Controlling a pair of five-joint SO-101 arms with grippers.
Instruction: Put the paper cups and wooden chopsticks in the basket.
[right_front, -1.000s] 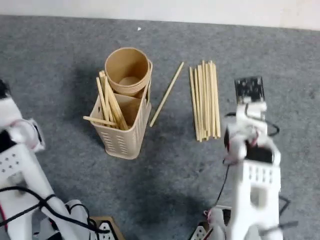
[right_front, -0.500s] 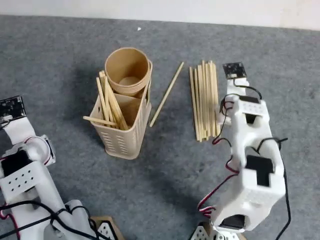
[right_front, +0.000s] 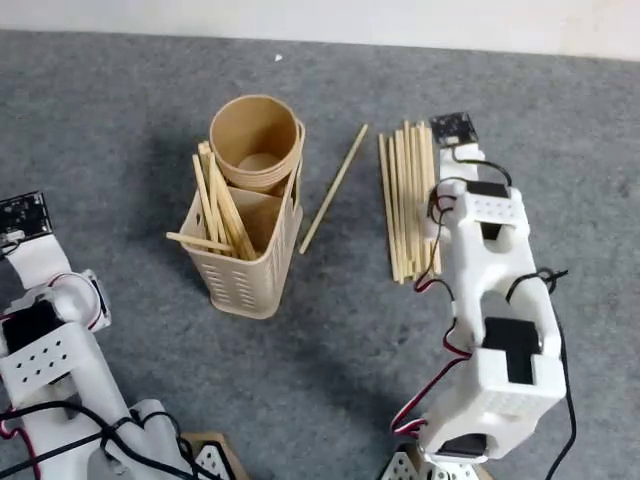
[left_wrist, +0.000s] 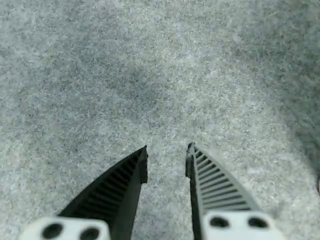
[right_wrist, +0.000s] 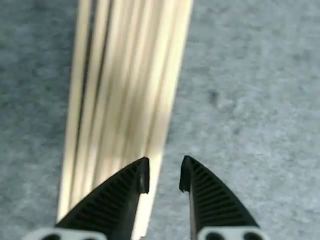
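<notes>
Since a second ago we are seeing both arms come down lower toward the bench, and over the last half second the right arm (right_front: 490, 290) is edging sideways toward the loose bundle while the left arm (right_front: 45, 330) is holding its place. Nearest us, the left fingers (left_wrist: 167, 147) are hanging partly open over bare grey felt on the bench (right_front: 120, 110), gripping nothing. Farther out, the right fingers (right_wrist: 164, 159) are standing a narrow gap apart, also holding nothing. They are hovering over one long edge of the loose chopstick bundle (right_front: 408, 200), with one tip over the outermost stick and the other over the felt beside it. We are seeing that bundle lying flat on the bench, well apart from the basket (right_front: 245, 270). Between the two, a single chopstick (right_front: 333, 188) is lying slanted on the felt, near the basket's rim. The basket is standing upright, and several chopsticks (right_front: 222, 215) are leaning inside it, one sticking out sideways over its wall. At its far end the paper cups (right_front: 255, 140) are sitting nested in the basket, mouth up, rising above the rim.
</notes>
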